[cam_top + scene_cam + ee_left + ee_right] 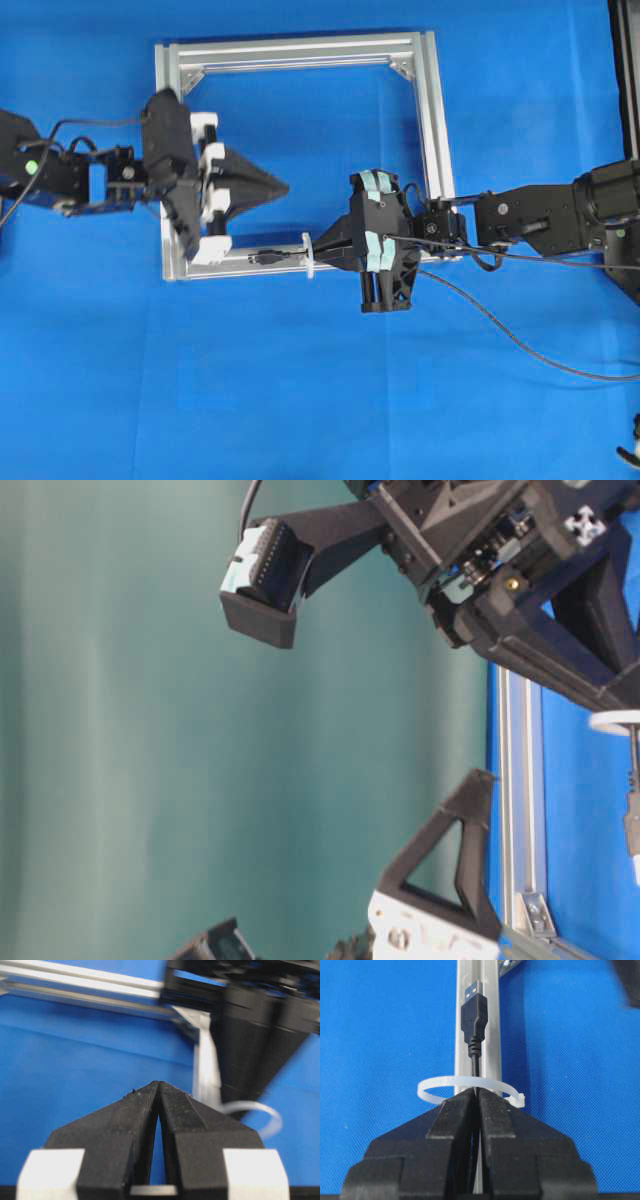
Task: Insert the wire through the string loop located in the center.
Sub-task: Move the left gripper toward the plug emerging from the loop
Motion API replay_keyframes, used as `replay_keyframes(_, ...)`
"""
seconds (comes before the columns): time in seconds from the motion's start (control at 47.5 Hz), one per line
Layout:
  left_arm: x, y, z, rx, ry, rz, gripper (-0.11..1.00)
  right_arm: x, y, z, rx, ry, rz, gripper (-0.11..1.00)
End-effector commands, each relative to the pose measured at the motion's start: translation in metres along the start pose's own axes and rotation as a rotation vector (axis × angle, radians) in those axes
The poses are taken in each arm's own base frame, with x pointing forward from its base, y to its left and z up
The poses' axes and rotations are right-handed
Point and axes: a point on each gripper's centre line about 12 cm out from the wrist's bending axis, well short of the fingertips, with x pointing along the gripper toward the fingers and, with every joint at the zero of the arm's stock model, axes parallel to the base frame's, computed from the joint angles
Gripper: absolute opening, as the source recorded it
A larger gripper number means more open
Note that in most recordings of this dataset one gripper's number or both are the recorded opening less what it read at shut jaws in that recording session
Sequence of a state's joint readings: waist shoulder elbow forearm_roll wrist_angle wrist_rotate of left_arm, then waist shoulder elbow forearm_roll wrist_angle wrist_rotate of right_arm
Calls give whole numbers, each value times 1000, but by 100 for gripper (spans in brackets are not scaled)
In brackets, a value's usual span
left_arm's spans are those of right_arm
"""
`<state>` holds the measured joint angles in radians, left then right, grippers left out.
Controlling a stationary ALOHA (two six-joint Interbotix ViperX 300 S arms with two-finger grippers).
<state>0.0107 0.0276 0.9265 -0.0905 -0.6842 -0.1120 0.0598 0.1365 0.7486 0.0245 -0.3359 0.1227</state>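
1. Right wrist view alone: right gripper [476, 1094] pinching wire [474, 1025], plug past string loop [470, 1089] toward 12 o'clock.
2. Overhead: left gripper [283, 187] pressed together, empty, inside aluminium frame [432, 110]; loop likely at 5 o'clock.

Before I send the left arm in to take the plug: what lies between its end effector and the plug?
Only bare blue cloth and frame rail, in the overhead view, separate the left end effector from the plug.
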Motion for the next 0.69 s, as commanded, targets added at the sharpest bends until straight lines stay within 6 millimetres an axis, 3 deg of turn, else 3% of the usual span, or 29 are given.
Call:
replay_keyframes(0.0, -6, -20, 9, 13, -33, -56, 0, -1, 2, 13, 1, -38, 7, -2)
replay_keyframes(0.273, -20, -56, 1, 41, -4, -161, 0, -2, 4, 12, -2, -36, 10, -2)
replay_keyframes(0.673, -15, -52, 5, 54, 3, -147, 0, -2, 5, 12, -4, -37, 12, -2)
